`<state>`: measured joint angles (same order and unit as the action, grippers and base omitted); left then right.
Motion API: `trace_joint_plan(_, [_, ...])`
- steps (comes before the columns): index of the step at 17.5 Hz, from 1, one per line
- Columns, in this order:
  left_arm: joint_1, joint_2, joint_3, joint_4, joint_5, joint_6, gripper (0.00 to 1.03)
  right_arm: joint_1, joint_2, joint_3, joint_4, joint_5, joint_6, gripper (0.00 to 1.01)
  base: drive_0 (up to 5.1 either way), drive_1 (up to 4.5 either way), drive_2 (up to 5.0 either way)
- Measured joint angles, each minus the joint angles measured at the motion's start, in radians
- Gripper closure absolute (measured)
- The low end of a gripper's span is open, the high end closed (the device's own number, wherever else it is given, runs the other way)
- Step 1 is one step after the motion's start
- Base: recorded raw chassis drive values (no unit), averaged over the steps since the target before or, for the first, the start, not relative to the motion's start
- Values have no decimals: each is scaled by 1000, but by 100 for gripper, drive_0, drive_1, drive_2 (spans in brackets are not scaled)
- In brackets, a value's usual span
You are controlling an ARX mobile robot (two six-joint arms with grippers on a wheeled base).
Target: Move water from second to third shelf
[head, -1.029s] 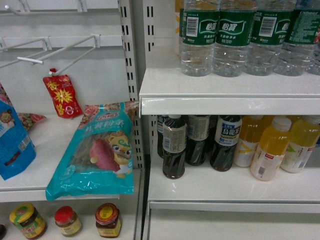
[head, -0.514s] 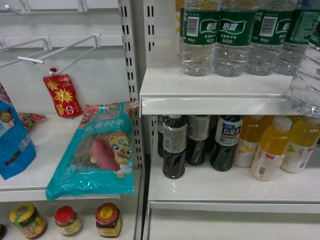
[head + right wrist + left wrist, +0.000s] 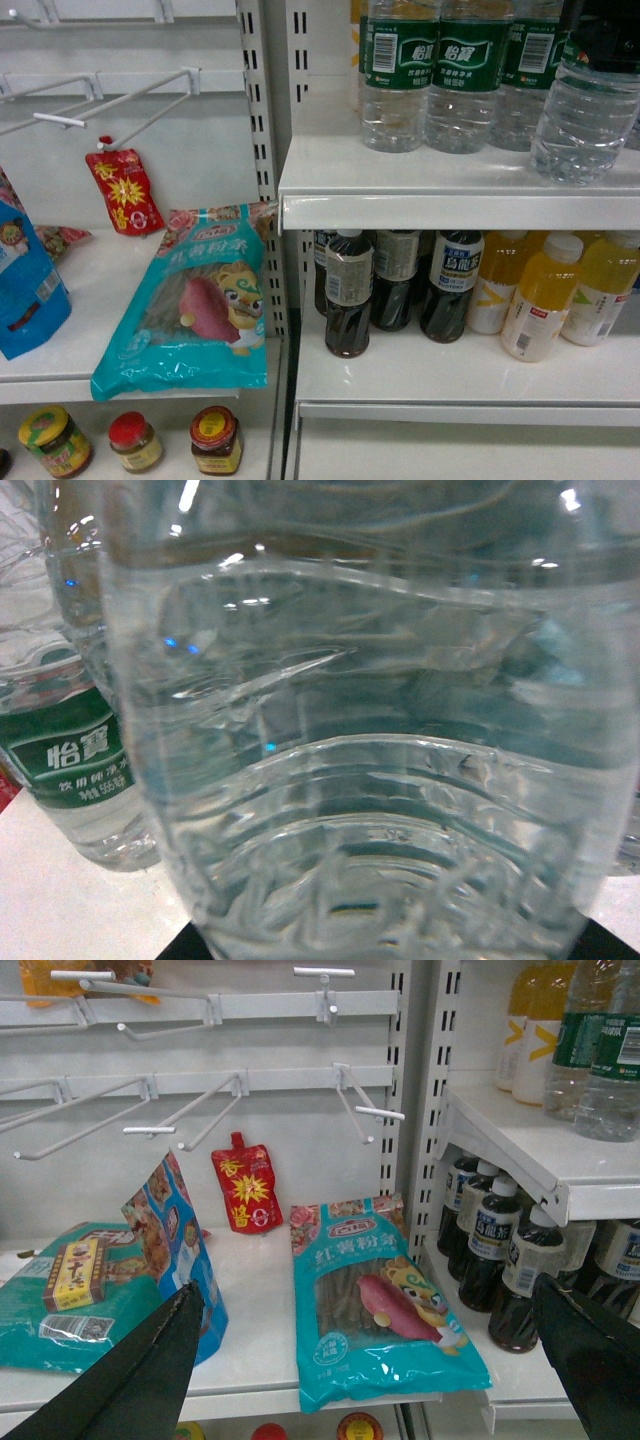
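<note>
A clear ribbed water bottle (image 3: pixel 583 115) hangs upright at the right end of the upper shelf (image 3: pixel 430 178), just in front of a row of green-labelled water bottles (image 3: pixel 465 70). My right gripper (image 3: pixel 608 38) shows as a dark shape on its upper part, shut on it. Whether its base touches the shelf is not clear. The same bottle (image 3: pixel 370 740) fills the right wrist view, with a green-labelled bottle (image 3: pixel 75 765) beside it. My left gripper (image 3: pixel 365 1360) is open with nothing between its black fingers (image 3: pixel 140 1375), in front of the left shelf bay.
Dark drink bottles (image 3: pixel 348 295) and yellow juice bottles (image 3: pixel 545 300) stand on the shelf below. In the left bay lie a teal noodle packet (image 3: pixel 195 300), a red pouch (image 3: pixel 125 190) and a blue bag (image 3: pixel 25 290). Wire hooks (image 3: pixel 120 100) jut out above; jars (image 3: pixel 215 440) stand underneath.
The held water bottle came in from the right edge and moved up and left, from beside the shelf lip to over the upper shelf. The left side has not changed.
</note>
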<state>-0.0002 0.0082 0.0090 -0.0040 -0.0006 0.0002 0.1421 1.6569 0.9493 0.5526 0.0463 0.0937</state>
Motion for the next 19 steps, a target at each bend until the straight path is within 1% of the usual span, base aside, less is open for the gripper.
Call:
trace_joint_plan(4, [0, 0, 0, 0, 0, 0, 5, 3, 45, 67, -35, 12, 18, 60, 0, 0, 0])
trace_joint_plan(8, [0, 0, 0, 0, 0, 0, 5, 8, 71, 109, -74, 28, 45, 60, 0, 0, 0])
trace_joint_plan(9, [0, 0, 0, 0, 0, 0, 5, 9, 78, 127, -95, 28, 56, 60, 0, 0, 0])
trace_joint_plan(12, [0, 0, 0, 0, 0, 0, 5, 15, 99, 164, -127, 41, 71, 60, 0, 0, 0])
trace_joint_plan(19, [0, 0, 0, 0, 0, 0, 5, 21, 117, 181, -128, 65, 71, 60, 0, 0, 0])
